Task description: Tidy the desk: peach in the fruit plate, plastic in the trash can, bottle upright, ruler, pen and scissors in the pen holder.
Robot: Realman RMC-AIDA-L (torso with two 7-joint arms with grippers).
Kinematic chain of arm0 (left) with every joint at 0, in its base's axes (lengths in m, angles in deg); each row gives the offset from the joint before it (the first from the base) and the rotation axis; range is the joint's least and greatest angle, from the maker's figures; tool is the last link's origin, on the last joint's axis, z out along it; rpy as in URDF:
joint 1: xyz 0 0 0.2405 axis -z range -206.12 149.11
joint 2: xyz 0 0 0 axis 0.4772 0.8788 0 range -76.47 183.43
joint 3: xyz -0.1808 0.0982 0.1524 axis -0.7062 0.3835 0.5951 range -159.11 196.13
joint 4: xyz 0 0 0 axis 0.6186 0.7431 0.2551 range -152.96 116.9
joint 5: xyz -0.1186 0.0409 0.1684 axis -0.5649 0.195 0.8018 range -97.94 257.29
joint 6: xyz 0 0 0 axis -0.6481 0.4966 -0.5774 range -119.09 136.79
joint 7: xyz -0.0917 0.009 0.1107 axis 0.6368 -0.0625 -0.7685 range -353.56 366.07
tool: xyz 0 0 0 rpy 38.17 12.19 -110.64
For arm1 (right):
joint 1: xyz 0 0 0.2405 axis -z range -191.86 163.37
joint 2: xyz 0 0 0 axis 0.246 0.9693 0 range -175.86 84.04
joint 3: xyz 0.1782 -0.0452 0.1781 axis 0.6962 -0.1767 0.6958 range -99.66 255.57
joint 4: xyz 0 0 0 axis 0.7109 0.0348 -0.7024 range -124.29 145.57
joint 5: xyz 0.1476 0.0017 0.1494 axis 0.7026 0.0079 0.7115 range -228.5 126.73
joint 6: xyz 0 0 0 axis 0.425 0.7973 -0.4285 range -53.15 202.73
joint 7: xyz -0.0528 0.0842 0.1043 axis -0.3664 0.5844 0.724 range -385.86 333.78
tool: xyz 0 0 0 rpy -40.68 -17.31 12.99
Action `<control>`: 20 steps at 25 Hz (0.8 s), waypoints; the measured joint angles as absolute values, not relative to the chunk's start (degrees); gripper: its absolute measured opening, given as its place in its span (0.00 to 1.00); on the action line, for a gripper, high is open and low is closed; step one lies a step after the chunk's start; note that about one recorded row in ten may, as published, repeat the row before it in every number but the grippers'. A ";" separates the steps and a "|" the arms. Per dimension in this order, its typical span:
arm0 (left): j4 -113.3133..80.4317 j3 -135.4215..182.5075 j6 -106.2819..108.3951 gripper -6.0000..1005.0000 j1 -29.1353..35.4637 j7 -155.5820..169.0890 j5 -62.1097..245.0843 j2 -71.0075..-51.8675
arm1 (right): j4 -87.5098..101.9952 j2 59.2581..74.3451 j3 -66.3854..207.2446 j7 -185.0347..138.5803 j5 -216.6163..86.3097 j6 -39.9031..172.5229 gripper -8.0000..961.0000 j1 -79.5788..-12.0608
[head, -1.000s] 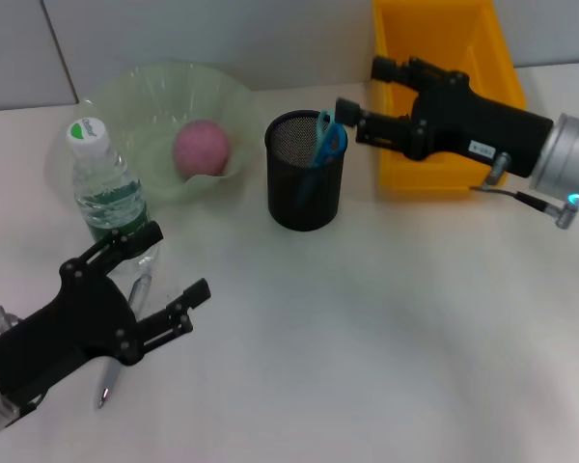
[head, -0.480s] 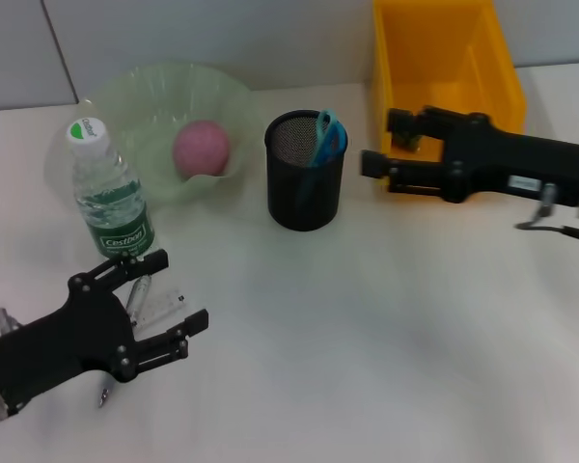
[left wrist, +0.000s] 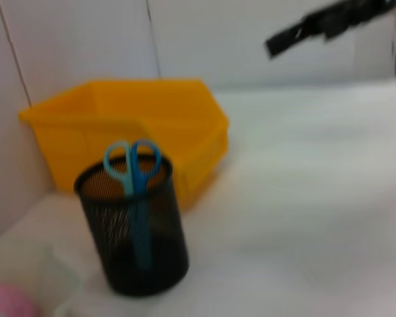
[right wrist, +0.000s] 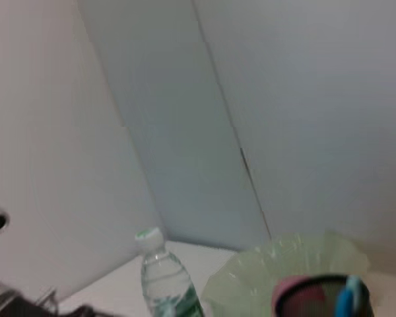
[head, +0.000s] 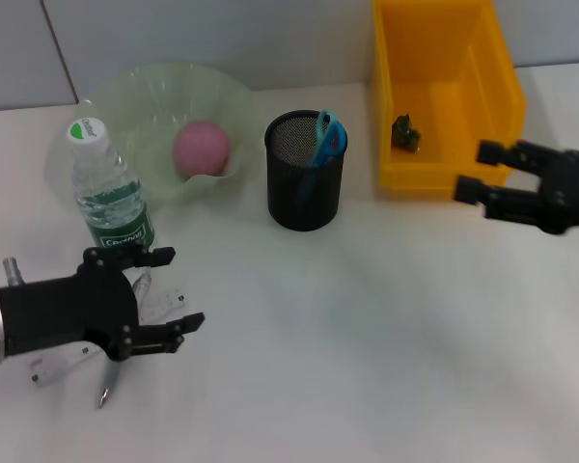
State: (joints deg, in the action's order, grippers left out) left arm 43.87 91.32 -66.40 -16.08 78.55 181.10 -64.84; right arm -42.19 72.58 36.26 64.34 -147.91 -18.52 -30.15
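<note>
Most of the tidying looks done: the peach (head: 202, 148) sits in the plate (head: 125, 106), the bottle (head: 109, 193) stands upright just beyond the left claw (head: 169, 289), scissors (head: 326, 137) stand in the holder (head: 306, 174), and a dark scrap (head: 404, 133) lies in the yellow bin (head: 444, 87). Left to do: the pen (head: 109, 384) and clear ruler (head: 63, 362) lie on the surface (head: 367, 338) under the left claw, which is spread and empty. The right claw (head: 487, 172), also spread, hangs off beside the bin. Only the head view shows pen and ruler; the left wrist view shows holder, scissors and bin.
</note>
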 joint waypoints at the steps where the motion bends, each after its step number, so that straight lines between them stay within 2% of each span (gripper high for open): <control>1: 45.80 91.39 -66.04 0.77 -15.81 80.22 183.48 -64.88 | -42.44 72.53 37.74 64.82 -149.26 -19.82 0.87 -29.95; 10: 55.30 97.21 -63.25 0.77 -12.40 92.13 199.81 -65.13 | -54.92 73.24 35.88 71.76 -163.31 -24.32 0.87 -29.54; 20: 55.83 100.80 -60.97 0.77 -11.34 93.65 203.43 -65.16 | -52.84 73.25 33.15 67.64 -164.24 -24.96 0.87 -30.63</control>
